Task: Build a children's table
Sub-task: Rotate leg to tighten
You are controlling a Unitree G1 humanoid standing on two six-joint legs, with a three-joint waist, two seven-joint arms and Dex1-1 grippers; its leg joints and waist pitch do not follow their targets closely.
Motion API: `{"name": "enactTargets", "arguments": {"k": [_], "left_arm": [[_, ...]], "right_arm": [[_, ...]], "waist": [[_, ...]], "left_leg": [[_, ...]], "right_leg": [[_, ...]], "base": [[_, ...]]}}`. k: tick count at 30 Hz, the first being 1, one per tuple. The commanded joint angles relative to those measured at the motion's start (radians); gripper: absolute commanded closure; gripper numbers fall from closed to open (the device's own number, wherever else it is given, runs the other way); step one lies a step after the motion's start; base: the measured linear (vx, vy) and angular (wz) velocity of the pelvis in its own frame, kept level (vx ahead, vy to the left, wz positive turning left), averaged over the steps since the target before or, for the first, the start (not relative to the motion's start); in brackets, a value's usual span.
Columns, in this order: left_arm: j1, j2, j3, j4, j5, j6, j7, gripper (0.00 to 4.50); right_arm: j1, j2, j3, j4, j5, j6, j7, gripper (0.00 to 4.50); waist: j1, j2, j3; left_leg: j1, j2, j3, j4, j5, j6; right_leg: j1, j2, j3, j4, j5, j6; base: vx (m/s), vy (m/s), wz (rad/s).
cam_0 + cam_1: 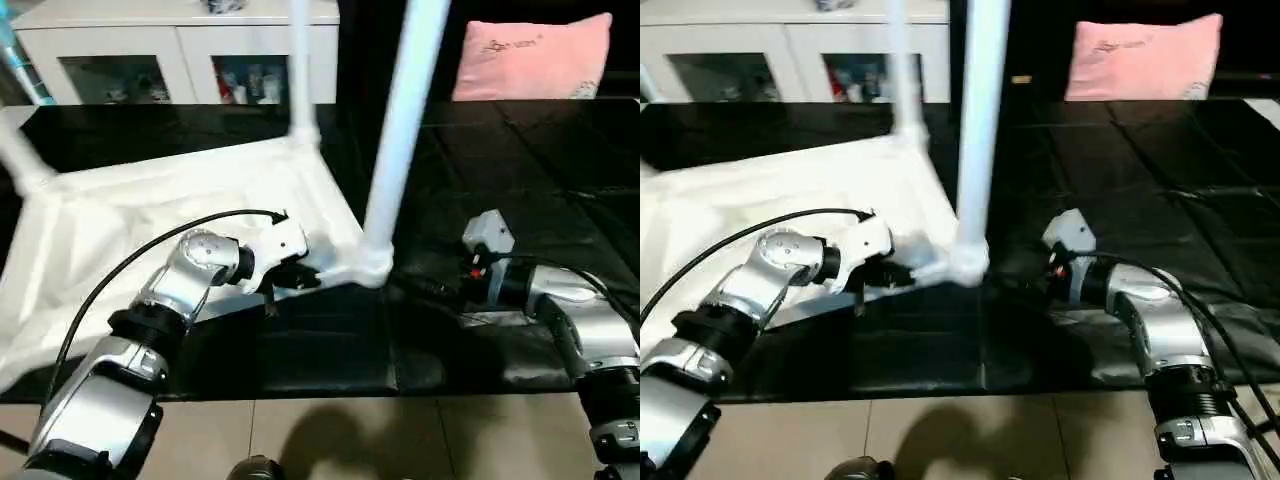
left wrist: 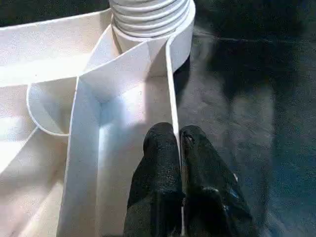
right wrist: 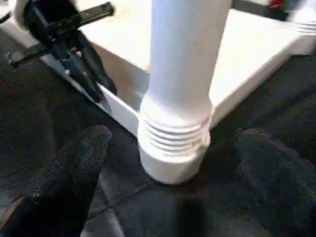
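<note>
background: a white glass-door cabinet (image 1: 180, 60) across the upper left of the frame, a pink cushion (image 1: 530, 55) at the upper right.
surface: a black cloth (image 1: 520, 170) covers the work surface; tiled floor (image 1: 330, 435) along the bottom edge.
tabletop (image 1: 150, 215): white, upside down, lying on the left half of the cloth, rim up.
near leg (image 1: 400, 130): white tube standing upright in the corner socket at frame centre, running out of the top edge.
far leg (image 1: 300, 70): upright in the rear corner socket, upper centre.
third leg (image 1: 18, 155): rises at the left edge, tilted in the picture.
left gripper (image 2: 178, 143): fingers together, clamped on the tabletop's thin rim wall just beside the near corner socket.
right gripper (image 3: 173, 163): fingers (image 3: 74, 177) wide apart, one on each side of the near leg's ribbed base, not touching it.
</note>
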Motion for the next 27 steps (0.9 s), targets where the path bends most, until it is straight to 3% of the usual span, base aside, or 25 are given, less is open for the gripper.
{"name": "enactTargets", "arguments": {"k": [1,7,18,27], "left_arm": [[-0.021,-0.002,-0.043,-0.006,0.019,-0.035,-0.052,4.5],[-0.044,0.008,-0.073,0.031,0.043,-0.107,-0.132,4.5],[-0.052,0.006,-0.094,0.04,0.053,-0.158,-0.195,4.5],[-0.048,0.001,-0.104,0.039,0.064,-0.172,-0.212,4.5]], "right_arm": [[-0.016,-0.012,0.009,-0.006,-0.02,-0.016,0.013,0.07],[-0.045,-0.014,0.064,0.034,-0.048,-0.059,0.075,0.07],[-0.086,-0.001,0.092,0.086,-0.046,-0.089,0.133,0.07],[-0.088,0.009,0.101,0.116,-0.025,-0.065,0.202,0.91]], "waist": [[-0.006,-0.002,-0.076],[-0.003,-0.004,-0.077],[0.011,-0.005,-0.079],[0.014,-0.004,-0.081]], "left_leg": [[0.033,0.044,-0.014,-0.055,-0.18,0.059],[0.031,0.041,-0.013,-0.053,-0.179,0.062],[0.034,0.045,-0.013,-0.05,-0.17,0.071],[0.033,0.045,-0.014,-0.05,-0.164,0.076]], "right_leg": [[0.044,-0.077,0.038,-0.072,-0.019,-0.244],[0.048,-0.079,0.037,-0.07,-0.008,-0.247],[0.045,-0.08,0.036,-0.066,0.006,-0.256],[0.045,-0.08,0.036,-0.064,0.008,-0.26]], "base": [[0.0,0.0,0.0],[0.0,0.0,0.0],[0.0,0.0,0.0],[0.0,0.0,0.0]]}}
